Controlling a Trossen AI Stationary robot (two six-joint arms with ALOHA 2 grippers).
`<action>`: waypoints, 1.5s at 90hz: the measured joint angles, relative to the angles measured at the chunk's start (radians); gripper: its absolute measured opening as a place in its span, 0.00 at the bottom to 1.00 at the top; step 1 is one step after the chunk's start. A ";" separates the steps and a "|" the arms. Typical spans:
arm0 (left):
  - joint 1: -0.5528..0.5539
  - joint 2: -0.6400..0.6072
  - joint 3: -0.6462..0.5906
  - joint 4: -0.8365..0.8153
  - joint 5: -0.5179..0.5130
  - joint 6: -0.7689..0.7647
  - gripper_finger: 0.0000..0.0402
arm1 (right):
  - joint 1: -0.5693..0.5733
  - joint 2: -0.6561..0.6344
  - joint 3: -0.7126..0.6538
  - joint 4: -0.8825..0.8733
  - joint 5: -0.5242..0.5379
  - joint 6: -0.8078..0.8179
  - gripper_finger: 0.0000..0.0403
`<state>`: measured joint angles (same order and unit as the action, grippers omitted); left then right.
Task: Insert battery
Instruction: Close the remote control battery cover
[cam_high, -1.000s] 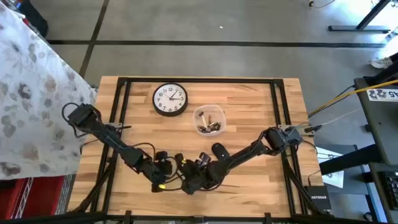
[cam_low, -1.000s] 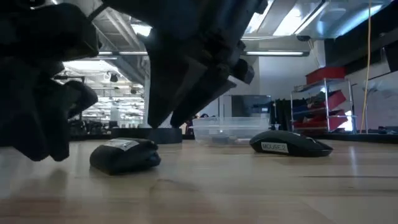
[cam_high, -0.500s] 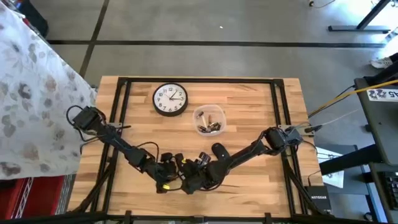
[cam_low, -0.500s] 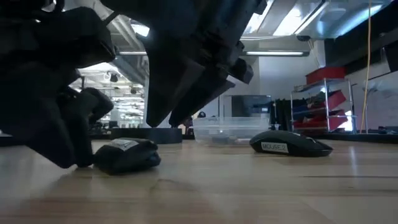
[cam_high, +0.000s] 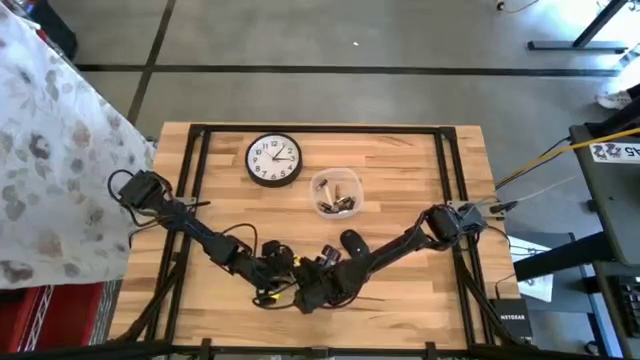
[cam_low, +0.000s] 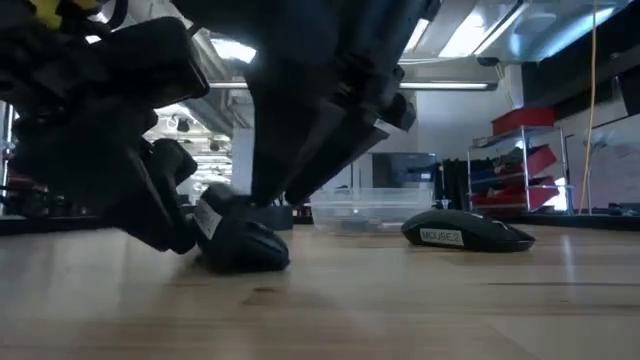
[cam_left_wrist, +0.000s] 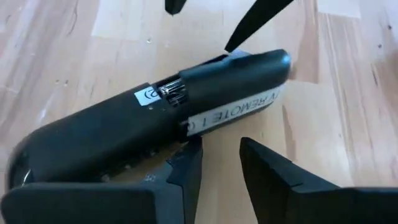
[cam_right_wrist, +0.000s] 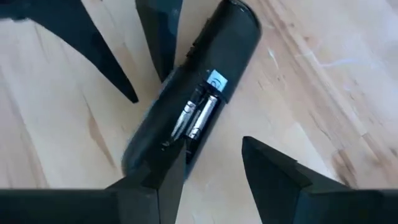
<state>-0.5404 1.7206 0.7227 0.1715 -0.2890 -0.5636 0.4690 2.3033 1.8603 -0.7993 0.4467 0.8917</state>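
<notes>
A black remote (cam_left_wrist: 155, 118) lies near the table's front edge, back side up, with its battery bay (cam_right_wrist: 199, 115) uncovered and silvery cells showing inside. In the low view the remote (cam_low: 240, 238) sits tipped, one end raised. My left gripper (cam_left_wrist: 217, 146) is open at the remote's long side, coming from the table's left (cam_high: 272, 268). My right gripper (cam_right_wrist: 211, 155) is open over the remote's other side, coming from the right (cam_high: 305, 290). My left gripper touches the remote's long side (cam_left_wrist: 186, 134) with the outer side of one finger (cam_left_wrist: 186, 168), low and slanting in from the table's left; the other finger is free. The remote rests on the table, tilted. My right gripper: I cannot tell whether its fingers touch the remote.
A wall clock (cam_high: 273, 160) lies at the far left-centre. A clear tub of batteries (cam_high: 335, 195) sits behind the grippers, and a black mouse (cam_high: 352, 241) lies just beside the right arm. A black frame (cam_high: 320, 130) runs round the tabletop.
My left gripper has moved toward the table's right, up against the remote. The remote, lying flat a second ago, has slid toward the right gripper and tipped up at one end.
</notes>
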 joint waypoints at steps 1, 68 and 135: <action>0.000 -0.001 0.000 -0.001 0.000 -0.002 0.24 | 0.002 -0.002 0.000 0.000 0.002 0.000 0.37; 0.000 -0.008 0.003 0.061 -0.012 -0.225 0.24 | 0.035 -0.034 0.000 0.101 -0.181 -0.200 0.37; 0.073 -0.194 0.003 -0.458 -0.219 -0.122 0.24 | -0.003 -0.029 -0.140 0.236 -0.152 -0.055 0.37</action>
<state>-0.4678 1.5269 0.7261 -0.2867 -0.5079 -0.6856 0.4656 2.2748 1.7201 -0.5638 0.2943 0.8367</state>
